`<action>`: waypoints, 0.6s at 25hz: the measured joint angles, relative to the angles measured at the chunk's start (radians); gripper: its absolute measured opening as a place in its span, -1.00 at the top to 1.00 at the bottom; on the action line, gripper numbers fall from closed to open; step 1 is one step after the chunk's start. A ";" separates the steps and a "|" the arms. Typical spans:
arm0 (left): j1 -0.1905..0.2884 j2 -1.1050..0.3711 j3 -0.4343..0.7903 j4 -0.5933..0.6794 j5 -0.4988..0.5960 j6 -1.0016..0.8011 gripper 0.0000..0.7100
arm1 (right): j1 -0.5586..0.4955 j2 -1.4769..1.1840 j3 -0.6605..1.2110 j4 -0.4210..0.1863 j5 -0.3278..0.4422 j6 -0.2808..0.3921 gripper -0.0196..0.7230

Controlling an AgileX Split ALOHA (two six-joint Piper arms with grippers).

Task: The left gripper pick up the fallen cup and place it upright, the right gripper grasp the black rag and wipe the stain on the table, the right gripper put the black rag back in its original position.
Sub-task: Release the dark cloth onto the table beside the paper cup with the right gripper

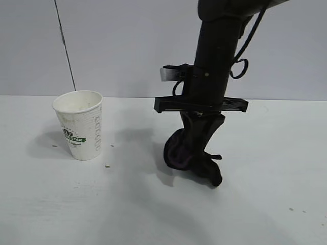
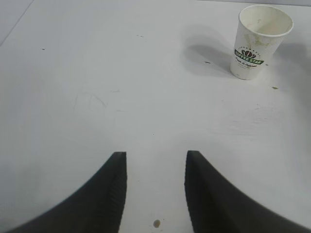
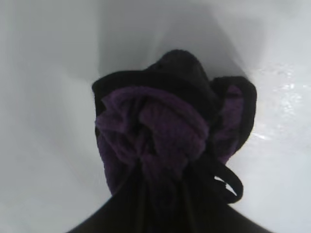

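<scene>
exterior view: we see the right tool [image 1: 196,153] come straight down from twelve o'clock at mid-desk, clamped on the black rag [image 1: 190,155], whose lower folds touch the desk [image 1: 255,204]. the cup [image 1: 80,125] stands upright at about nine o'clock from the rag, well apart from it, logo band facing us. in the right wrist view the rag [image 3: 170,131] bulges out past the fingers in soft purple-black folds with a loose loop hanging free; the fingers themselves are buried in the cloth. the left tool [image 2: 155,194] hangs over bare desk with its fingers apart and nothing between them, the cup [image 2: 257,41] far off toward one o'clock in the left wrist view. a small amber-brown dot [image 2: 156,224] sits on the desk between the left fingertips; we cannot tell whether it is the stain. we judge the rag light, limp and compressible: it will drag and smear rather than slide, so we would keep hold high on the bunched middle and let the free folds do the wiping. the cup looks light and thin-walled, easily tipped by a passing arm.
</scene>
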 joint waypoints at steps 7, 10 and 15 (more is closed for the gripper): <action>0.000 0.000 0.000 0.000 0.000 0.000 0.19 | 0.010 0.000 0.000 -0.033 -0.110 0.081 0.69; 0.000 0.000 0.000 0.000 0.000 0.000 0.19 | 0.010 0.000 0.000 -0.034 -0.118 0.084 0.26; 0.000 0.000 0.000 0.000 0.000 0.000 0.19 | 0.009 -0.001 0.000 -0.063 -0.110 0.091 -0.53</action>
